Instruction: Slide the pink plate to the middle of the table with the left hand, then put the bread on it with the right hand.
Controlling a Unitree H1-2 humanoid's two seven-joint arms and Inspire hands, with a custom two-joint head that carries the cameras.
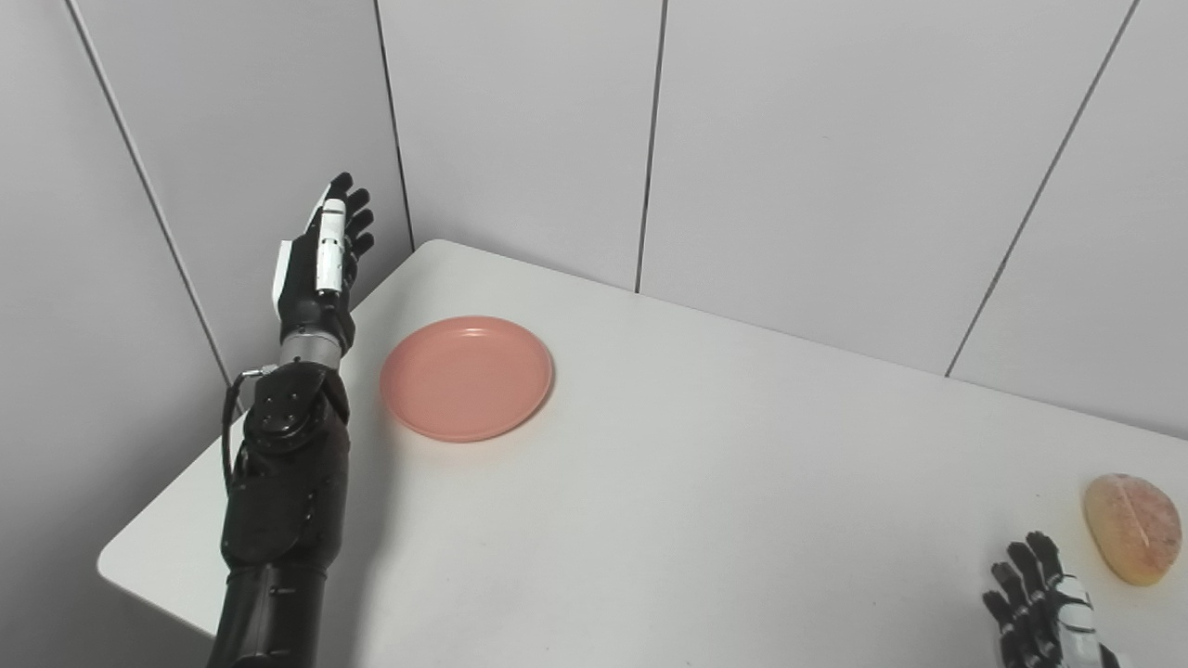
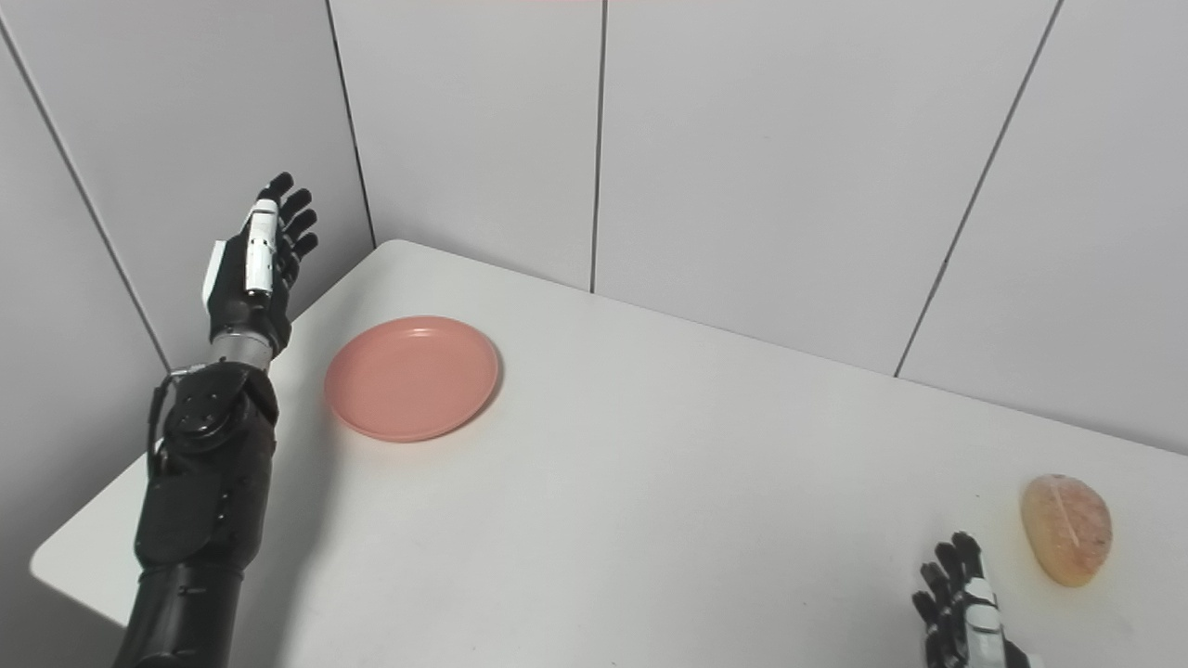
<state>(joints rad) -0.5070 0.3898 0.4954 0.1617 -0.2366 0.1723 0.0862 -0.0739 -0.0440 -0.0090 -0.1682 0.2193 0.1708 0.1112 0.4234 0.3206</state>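
A: Nearest the camera, the right hand is being held low at the bottom edge, fingers apart and pointing up the table, with nothing being gripped.

B: And the bread?

A: It is being left untouched on the table's right side, just beyond and to the right of that hand, near it but apart. A pale crease can be seen running along its top.

B: Further out, what is being shown on the left?

A: The pink plate is lying flat near the table's far left corner, well apart from the bread. Nothing is being carried on it.

B: Is it being touched by the left hand?

A: No. That hand is being held upright just left of the plate, raised over the table's left edge, fingers extended and spread, nothing being grasped. Behind it, the grey panelled wall is being seen.
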